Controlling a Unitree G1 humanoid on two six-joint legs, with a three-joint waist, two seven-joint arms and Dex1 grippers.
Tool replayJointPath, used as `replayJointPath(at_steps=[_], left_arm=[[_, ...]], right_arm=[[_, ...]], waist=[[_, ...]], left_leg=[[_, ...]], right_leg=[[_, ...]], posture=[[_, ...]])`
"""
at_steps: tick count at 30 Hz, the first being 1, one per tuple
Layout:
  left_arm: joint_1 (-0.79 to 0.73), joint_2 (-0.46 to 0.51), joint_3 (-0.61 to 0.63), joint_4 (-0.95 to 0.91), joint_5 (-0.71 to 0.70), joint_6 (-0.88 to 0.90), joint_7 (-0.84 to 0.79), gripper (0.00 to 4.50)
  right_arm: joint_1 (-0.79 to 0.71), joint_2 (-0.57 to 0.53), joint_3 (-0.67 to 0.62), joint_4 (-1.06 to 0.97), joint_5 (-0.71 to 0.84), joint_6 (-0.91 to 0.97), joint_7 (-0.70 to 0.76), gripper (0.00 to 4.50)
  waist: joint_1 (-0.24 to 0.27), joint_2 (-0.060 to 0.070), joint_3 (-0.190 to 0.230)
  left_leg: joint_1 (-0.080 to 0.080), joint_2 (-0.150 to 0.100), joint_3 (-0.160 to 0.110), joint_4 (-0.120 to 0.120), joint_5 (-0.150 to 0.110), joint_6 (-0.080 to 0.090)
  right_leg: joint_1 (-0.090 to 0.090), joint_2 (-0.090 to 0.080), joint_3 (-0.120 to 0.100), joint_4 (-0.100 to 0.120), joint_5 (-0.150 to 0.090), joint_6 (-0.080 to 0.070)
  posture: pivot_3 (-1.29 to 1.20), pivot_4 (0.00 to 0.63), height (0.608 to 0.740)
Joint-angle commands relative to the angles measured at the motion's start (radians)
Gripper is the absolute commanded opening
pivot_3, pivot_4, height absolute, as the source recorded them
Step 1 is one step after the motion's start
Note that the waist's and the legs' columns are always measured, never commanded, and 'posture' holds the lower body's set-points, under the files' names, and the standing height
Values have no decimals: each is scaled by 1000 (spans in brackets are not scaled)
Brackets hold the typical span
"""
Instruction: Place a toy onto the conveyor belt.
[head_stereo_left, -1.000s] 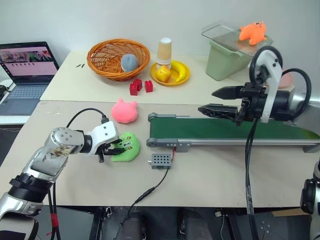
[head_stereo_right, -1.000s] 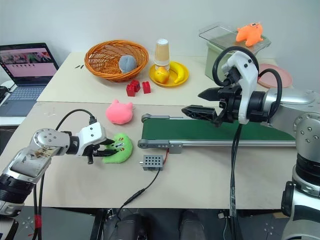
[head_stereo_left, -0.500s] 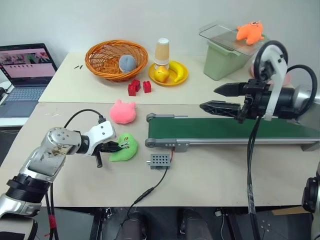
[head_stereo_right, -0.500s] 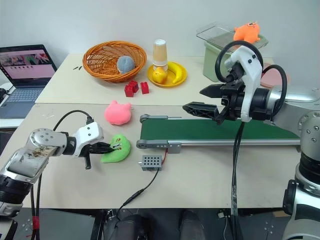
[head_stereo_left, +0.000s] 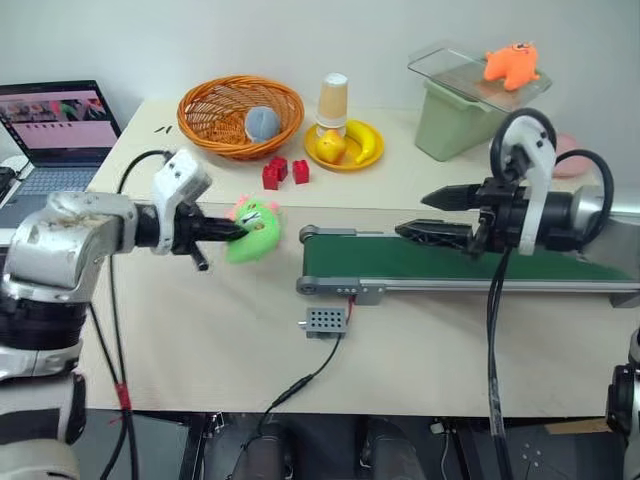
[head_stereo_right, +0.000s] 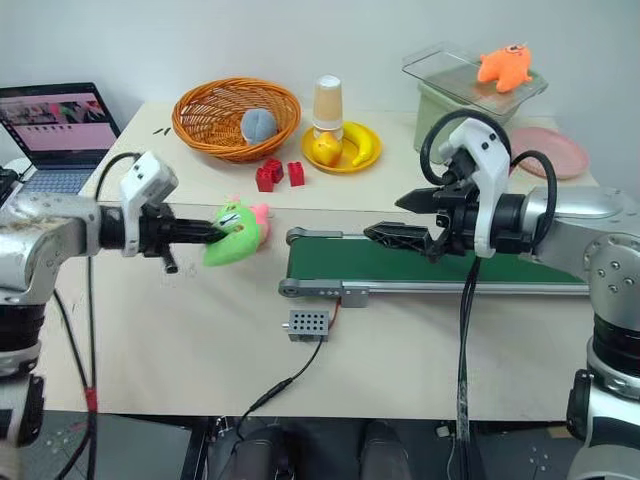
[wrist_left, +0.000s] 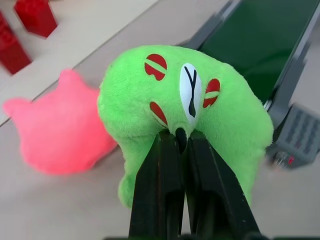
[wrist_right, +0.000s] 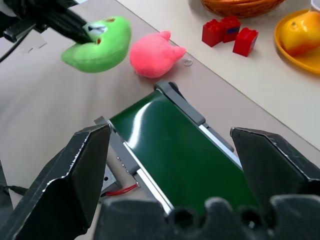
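Observation:
My left gripper (head_stereo_left: 232, 232) is shut on a green plush toy (head_stereo_left: 254, 229) with red and white face marks, held in the air above the table, left of the belt's near end. The same green toy (wrist_left: 185, 115) fills the left wrist view, pinched between the black fingers (wrist_left: 165, 195). A pink plush toy (wrist_left: 55, 127) lies on the table behind it. The conveyor belt (head_stereo_left: 470, 262), dark green with grey rails, runs across the right half of the table. My right gripper (head_stereo_left: 432, 214) hovers open over the belt with nothing between its fingers (wrist_right: 75, 175).
At the back stand a wicker basket (head_stereo_left: 240, 117) with a grey ball, red bricks (head_stereo_left: 284, 172), a yellow plate (head_stereo_left: 345, 145) with fruit and a paper cup, and a green bin (head_stereo_left: 465, 110) carrying an orange toy. A laptop (head_stereo_left: 55, 125) sits far left. A grey control box (head_stereo_left: 324, 322) and cable lie before the belt.
My left gripper has closed on the green toy and lifted it off the table, up and toward the belt. The pink toy stays put. My right gripper barely moved.

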Motion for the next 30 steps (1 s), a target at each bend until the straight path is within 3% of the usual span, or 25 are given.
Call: replayJointPath(at_steps=[1, 7, 15, 25, 30], left_arm=[[-124, -64, -5, -34, -58, 79, 43, 24], [-176, -155, -102, -8, -52, 45, 53, 24], [-164, -133, -295, 15, 81, -192, -35, 24], [-148, -226, -306, 93, 97, -253, -38, 24], [-131, -227, -334, 106, 137, -303, -59, 24]], right_arm=[[23, -21, -26, -54, 3, -29, 4, 4500], [50, -23, -51, -99, 27, -17, -9, 4500], [64, -93, -90, -148, 73, -10, 6, 4500], [96, -186, -149, -154, 96, -15, 11, 4500], [108, -206, -176, -167, 120, -3, -1, 4500]], waist=[[0, -1, 0], [-4, -1, 0], [0, -1, 0], [1, -1, 0], [0, -1, 0]], left_leg=[[0, 0, 0, 1, 0, 0], [1, 0, 0, 2, 0, 0], [1, 0, 0, 2, 0, 0], [0, 0, 0, 4, -2, 3], [0, 0, 0, 4, -2, 3]], right_leg=[[0, 0, 0, 0, 0, 0], [1, 0, 1, 1, 0, 0], [0, 0, 1, 0, 0, 0], [1, 0, 1, 0, 1, 1], [1, 0, 1, 0, 1, 1]], posture=[[0, 150, 734], [0, 150, 734], [0, 150, 734], [0, 150, 734], [0, 150, 734]])
